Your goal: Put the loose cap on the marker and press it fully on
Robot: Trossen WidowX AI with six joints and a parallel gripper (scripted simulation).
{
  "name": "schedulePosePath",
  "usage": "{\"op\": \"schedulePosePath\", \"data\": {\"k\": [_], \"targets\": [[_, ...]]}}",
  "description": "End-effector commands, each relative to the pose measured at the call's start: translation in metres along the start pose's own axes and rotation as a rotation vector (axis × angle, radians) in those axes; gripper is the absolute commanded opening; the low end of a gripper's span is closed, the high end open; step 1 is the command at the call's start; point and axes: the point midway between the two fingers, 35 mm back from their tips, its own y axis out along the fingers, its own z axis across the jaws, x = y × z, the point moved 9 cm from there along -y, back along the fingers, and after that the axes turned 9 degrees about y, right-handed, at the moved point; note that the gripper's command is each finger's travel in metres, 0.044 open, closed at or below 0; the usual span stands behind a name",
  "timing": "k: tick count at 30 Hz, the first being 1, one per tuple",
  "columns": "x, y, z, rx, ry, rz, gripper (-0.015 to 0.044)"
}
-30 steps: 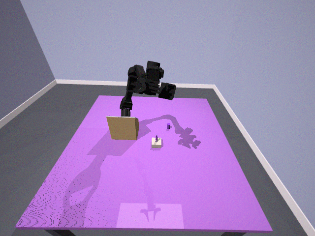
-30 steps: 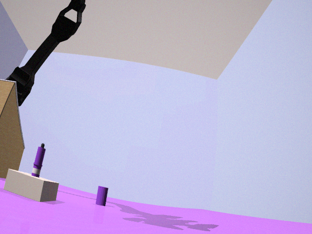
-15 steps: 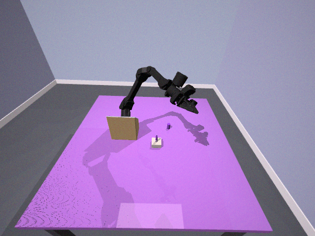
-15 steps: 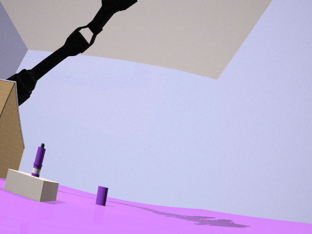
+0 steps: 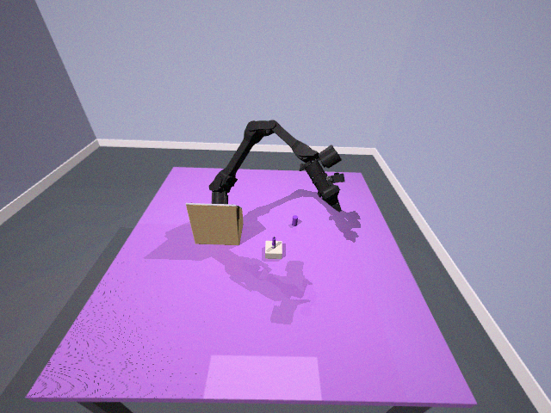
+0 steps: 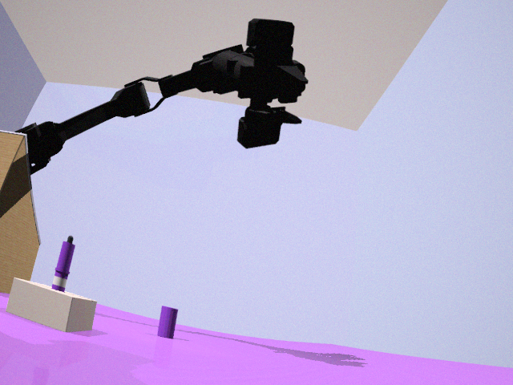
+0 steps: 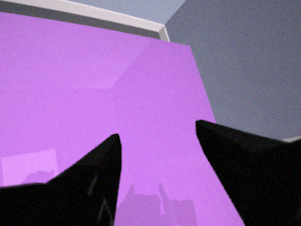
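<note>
A purple marker (image 5: pixel 273 242) (image 6: pixel 65 257) with a dark tip stands upright, uncapped, in the pale holder block (image 5: pixel 273 255) (image 6: pixel 39 305). The purple cap (image 5: pixel 294 220) (image 6: pixel 167 322) stands upright and loose on the table, behind and to the right of the block in the top view. My gripper (image 7: pixel 158 133) (image 5: pixel 338 208) is open and empty. It hangs well above the table, to the right of the cap in the top view. In the wrist view only bare table shows between the fingers; marker and cap are out of that view.
A wood-brown panel or box (image 5: pixel 216 224) (image 6: pixel 16 244) stands left of the holder block, in front of the arm's base. The purple table's (image 5: pixel 355 333) right edge lies beyond the gripper. Arm shadows fall across the table.
</note>
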Motion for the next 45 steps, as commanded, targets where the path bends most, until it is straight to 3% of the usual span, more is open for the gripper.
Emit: {"op": "schedulePosePath", "data": {"k": [1,16,45], "targets": [[-0.019,0.001,0.057,0.161,-0.089,0.121,0.0241],[-0.11,-0.037,0.216,0.651,-0.313,0.552,0.0241],[-0.146,0.007,0.24,0.658,-0.314,0.557,0.0241]]}}
